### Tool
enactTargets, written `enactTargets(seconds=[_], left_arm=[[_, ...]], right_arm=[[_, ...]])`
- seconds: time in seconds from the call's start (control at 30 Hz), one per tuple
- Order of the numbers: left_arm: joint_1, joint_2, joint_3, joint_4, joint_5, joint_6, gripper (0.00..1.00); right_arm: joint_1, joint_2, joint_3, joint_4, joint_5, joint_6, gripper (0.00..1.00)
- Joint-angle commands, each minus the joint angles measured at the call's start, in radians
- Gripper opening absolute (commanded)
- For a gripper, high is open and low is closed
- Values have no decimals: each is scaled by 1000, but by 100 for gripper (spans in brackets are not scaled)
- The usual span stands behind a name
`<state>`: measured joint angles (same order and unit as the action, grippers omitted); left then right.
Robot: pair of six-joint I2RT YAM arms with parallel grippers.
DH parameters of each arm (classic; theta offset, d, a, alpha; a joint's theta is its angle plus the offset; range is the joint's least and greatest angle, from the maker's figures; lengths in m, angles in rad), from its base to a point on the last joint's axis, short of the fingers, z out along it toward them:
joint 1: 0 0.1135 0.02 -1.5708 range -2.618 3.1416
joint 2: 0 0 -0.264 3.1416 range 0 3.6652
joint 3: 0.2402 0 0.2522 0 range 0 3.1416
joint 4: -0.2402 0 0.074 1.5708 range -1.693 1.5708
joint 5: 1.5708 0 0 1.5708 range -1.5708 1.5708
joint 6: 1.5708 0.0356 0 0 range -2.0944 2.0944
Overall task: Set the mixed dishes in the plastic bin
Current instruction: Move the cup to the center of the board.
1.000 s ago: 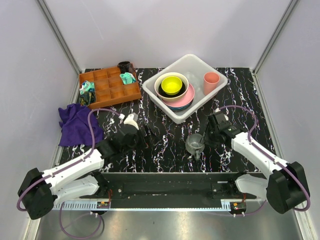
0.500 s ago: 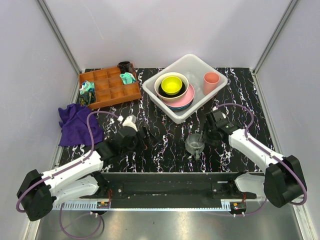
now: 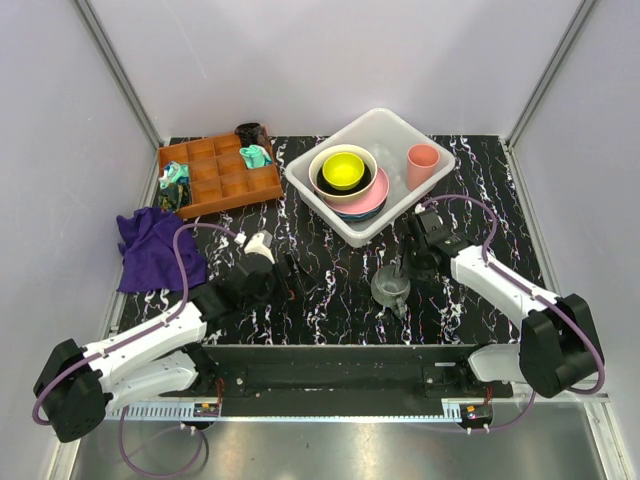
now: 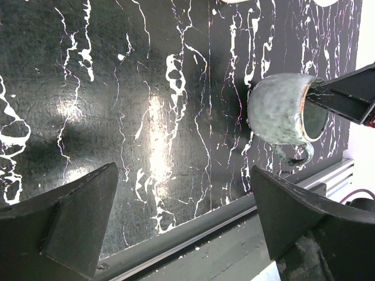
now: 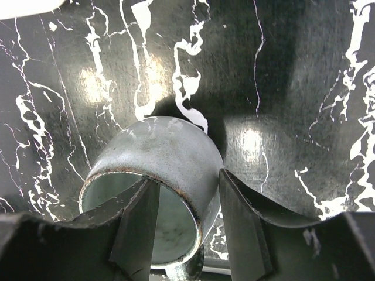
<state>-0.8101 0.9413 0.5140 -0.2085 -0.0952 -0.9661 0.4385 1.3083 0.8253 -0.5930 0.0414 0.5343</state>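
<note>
The grey mug (image 3: pixel 390 287) stands on the black marbled table near the front, and also shows in the left wrist view (image 4: pixel 281 108). My right gripper (image 3: pixel 402 270) straddles its rim (image 5: pixel 158 152). One finger is inside, one outside against the wall, with a gap still showing; right gripper (image 5: pixel 187 178). My left gripper (image 3: pixel 290 268) is open and empty, left of the mug (image 4: pixel 183 171). The plastic bin (image 3: pixel 400 118) at the back holds a cream bowl (image 3: pixel 318 160) with a yellow bowl (image 3: pixel 343 170) inside, a black saucer (image 3: pixel 325 186), a pink plate (image 3: pixel 378 196) and a pink cup (image 3: pixel 422 162).
A brown wooden compartment tray (image 3: pixel 215 178) with small items stands at the back left, a black object (image 3: pixel 250 131) behind it. A purple cloth (image 3: pixel 155 250) lies at the left edge. The metal front rail (image 4: pixel 193 234) runs just below the mug.
My right gripper has turned slightly and settled over the mug's rim. The mug has barely shifted. The left arm has crept slightly.
</note>
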Motion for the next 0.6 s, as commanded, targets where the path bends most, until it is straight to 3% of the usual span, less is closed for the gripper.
enactTargets(seconds=[0.0,0.57], left_arm=[[5,-26,-3,29,-24,-2,99],[11,-36,-14,20,-26,-5,99]], right_arm=[[3,29,49,64,-15,-43,53],[3,33,45,147,-132,-79,53]])
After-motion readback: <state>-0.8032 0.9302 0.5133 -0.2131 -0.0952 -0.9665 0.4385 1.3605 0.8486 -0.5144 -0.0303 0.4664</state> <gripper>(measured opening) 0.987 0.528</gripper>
